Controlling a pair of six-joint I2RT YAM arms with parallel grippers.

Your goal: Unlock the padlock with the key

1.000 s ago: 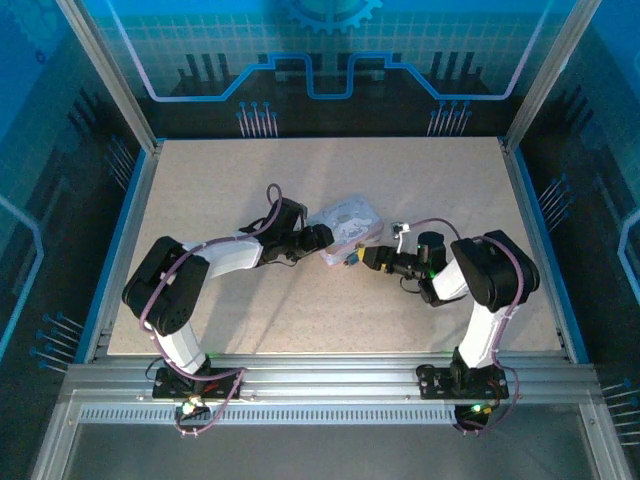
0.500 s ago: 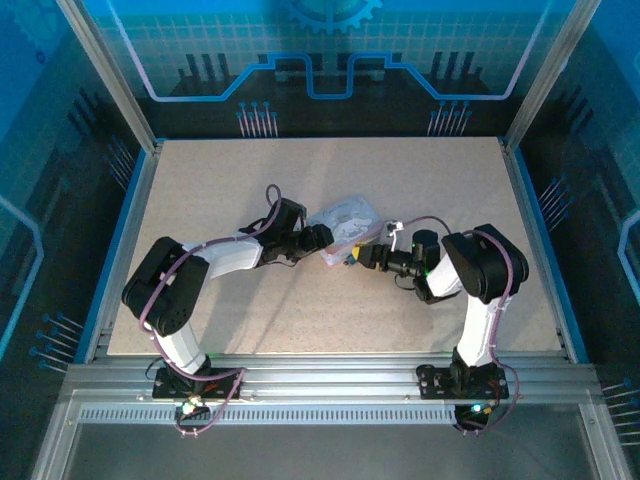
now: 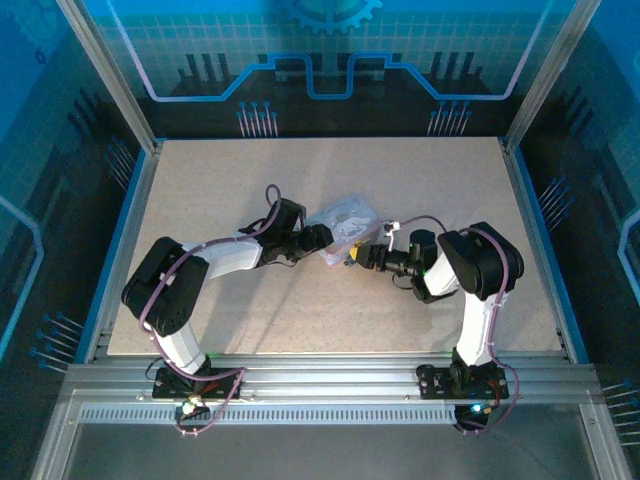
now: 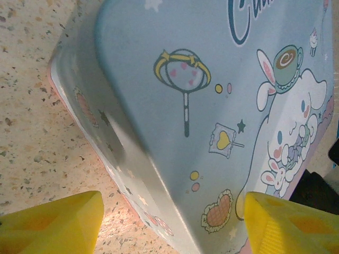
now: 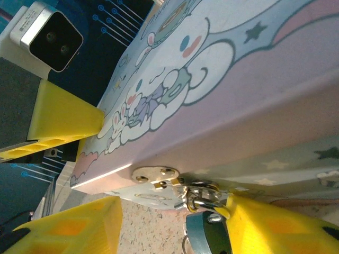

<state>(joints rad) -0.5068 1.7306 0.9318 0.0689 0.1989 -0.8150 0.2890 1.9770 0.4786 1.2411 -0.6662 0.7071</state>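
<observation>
Beside the tin (image 5: pixel 222 69), right pincer (image 5: pixel 172 222) gapes, padlock (image 5: pixel 204 233) touching one finger (image 5: pixel 270 225) (left pincer (image 4: pixel 174 203) open too).

- Padlock (image 5: pixel 204 235): the body is cut off at the bottom edge of the right wrist view.
- Tin (image 4: pixel 212 106): it runs past the top and right edges of the left wrist view.

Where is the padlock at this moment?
In the right wrist view the padlock hangs at the bottom centre from the hasp on the front edge of the tin, between the fingers of the right gripper, close against one of them.
</observation>
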